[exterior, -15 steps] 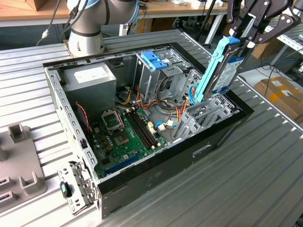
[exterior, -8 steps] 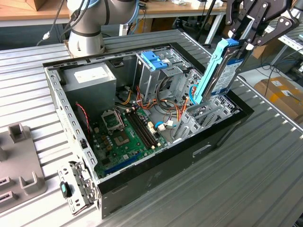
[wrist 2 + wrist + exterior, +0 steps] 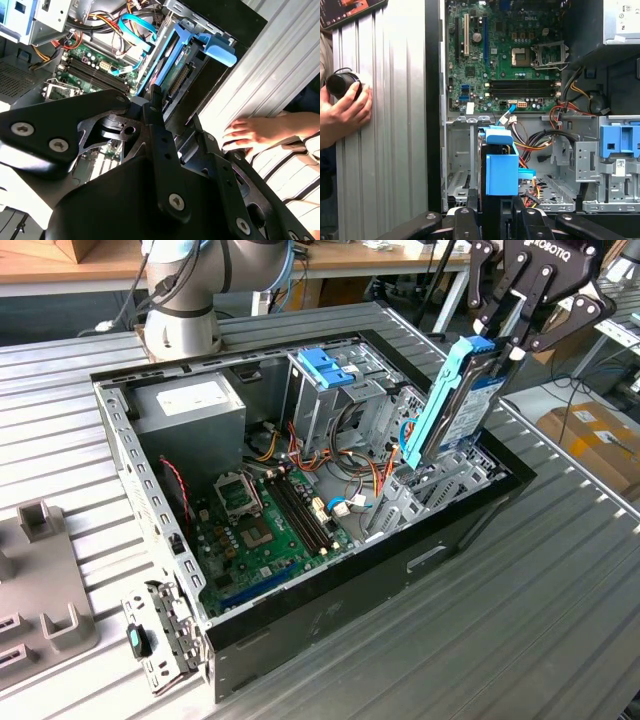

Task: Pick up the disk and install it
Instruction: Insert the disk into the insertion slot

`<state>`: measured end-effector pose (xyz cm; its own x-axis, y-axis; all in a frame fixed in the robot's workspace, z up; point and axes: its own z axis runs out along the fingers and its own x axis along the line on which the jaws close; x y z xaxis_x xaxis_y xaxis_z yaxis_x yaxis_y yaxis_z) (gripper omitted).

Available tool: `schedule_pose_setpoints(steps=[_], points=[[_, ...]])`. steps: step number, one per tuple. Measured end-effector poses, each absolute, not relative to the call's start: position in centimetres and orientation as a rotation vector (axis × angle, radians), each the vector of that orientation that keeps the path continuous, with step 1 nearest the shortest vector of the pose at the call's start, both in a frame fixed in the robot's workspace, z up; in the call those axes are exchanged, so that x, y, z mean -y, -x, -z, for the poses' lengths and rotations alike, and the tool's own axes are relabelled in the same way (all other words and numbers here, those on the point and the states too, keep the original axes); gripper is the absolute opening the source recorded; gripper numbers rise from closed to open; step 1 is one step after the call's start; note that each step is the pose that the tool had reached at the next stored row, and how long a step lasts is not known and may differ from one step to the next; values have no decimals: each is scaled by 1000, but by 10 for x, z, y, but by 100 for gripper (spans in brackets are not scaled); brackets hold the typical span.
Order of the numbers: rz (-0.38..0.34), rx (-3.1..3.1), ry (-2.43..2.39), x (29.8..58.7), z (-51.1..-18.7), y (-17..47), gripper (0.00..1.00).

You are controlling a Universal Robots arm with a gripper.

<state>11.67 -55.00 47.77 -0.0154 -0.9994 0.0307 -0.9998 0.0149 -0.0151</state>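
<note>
My hand [image 3: 495, 340] is gripping the disk [image 3: 455, 405] by its upper end, covering that edge. The disk is hanging tilted over the computer case [image 3: 350, 575], its lower end blurring into the bay metal.

Open computer case [image 3: 400, 570] holds motherboard [image 3: 265, 530] and grey power supply [image 3: 190, 405].

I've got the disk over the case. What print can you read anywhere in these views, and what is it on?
Two words can be read.
On the claw body: white maker's lettering, "ROBOTIQ".
On the disk label: print too small to read.
On the power supply box white label: too small to read.
On the motherboard: maker's mark "DELL"; tiny part markings, too small to read.
On the drive cage white sticker: blurred.
</note>
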Motion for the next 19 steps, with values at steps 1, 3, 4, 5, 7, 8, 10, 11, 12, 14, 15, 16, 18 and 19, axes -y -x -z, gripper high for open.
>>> schedule_pose_setpoints(steps=[1,3,4,5,7,8,10,11,12,14,15,16,18,19], points=[[-51,2230,-2196,550,-478,-117,35],[-50,2230,-2196,550,-477,-116,35],[-50,2230,-2196,550,-476,-115,35],[-50,2230,-2196,550,-475,-115,35],[-51,2230,-2196,550,-470,-114,35],[-51,2230,-2196,550,-468,-114,35],[-50,2230,-2196,550,-466,-114,35],[-51,2230,-2196,550,-466,-114,35],[-50,2230,-2196,550,-466,-114,35],[-50,2230,-2196,551,-465,-114,35],[-51,2230,-2196,551,-464,-114,35],[-51,2230,-2196,551,-464,-114,35],[-51,2230,-2196,551,-463,-114,35],[-51,2230,-2196,551,-463,-114,35]])
